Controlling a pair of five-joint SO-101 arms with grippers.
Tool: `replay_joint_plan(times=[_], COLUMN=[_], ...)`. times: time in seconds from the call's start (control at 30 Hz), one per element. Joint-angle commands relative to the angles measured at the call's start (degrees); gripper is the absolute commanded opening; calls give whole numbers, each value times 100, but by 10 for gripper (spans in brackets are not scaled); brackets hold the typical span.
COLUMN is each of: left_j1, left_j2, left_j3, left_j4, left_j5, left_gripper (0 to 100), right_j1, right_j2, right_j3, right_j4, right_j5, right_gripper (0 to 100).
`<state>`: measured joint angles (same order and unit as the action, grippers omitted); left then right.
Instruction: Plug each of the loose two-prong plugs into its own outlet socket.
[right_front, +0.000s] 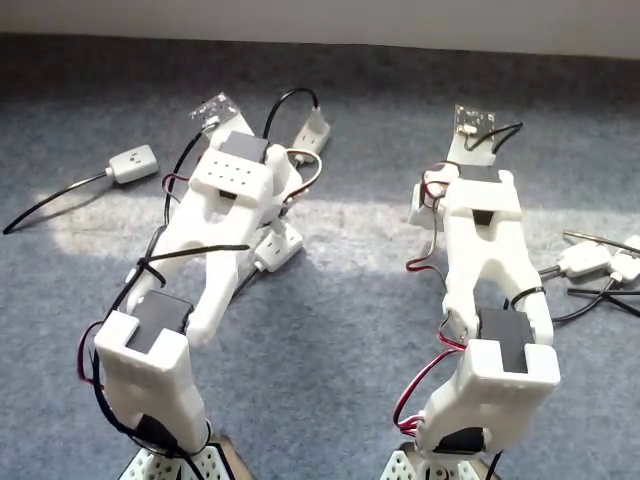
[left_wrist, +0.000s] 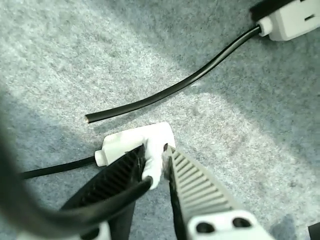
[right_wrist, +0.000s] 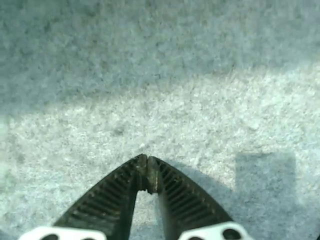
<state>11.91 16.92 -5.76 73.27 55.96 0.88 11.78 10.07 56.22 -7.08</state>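
The left tool (left_wrist: 156, 167) clamps a white plug (left_wrist: 131, 142); the right tool (right_wrist: 148, 172) hangs closed over carpet (right_wrist: 200, 75)

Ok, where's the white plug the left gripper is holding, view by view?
High view: white plug left of centre, under the left arm's wrist.
Left wrist view: lower centre, clamped in the left gripper.
Right wrist view: not in it.
Shared landmark: the white connector on a black cable, beyond the plug.
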Motion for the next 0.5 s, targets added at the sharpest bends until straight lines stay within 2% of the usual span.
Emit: replay_joint_plan(times=[0.0,0.47], left_j1=[-31,48], left_j2=[-268,-813], left_j3=[-66,40], left_j4=[-18,79], left_j5=[-44,-18], left_gripper=[6,6], right_j1=[48,48], right_j2=[-136,-136], right_j3=[-13,-22], right_j4=[-92,-92], right_j5=[-53,-53], right_gripper=[7,7])
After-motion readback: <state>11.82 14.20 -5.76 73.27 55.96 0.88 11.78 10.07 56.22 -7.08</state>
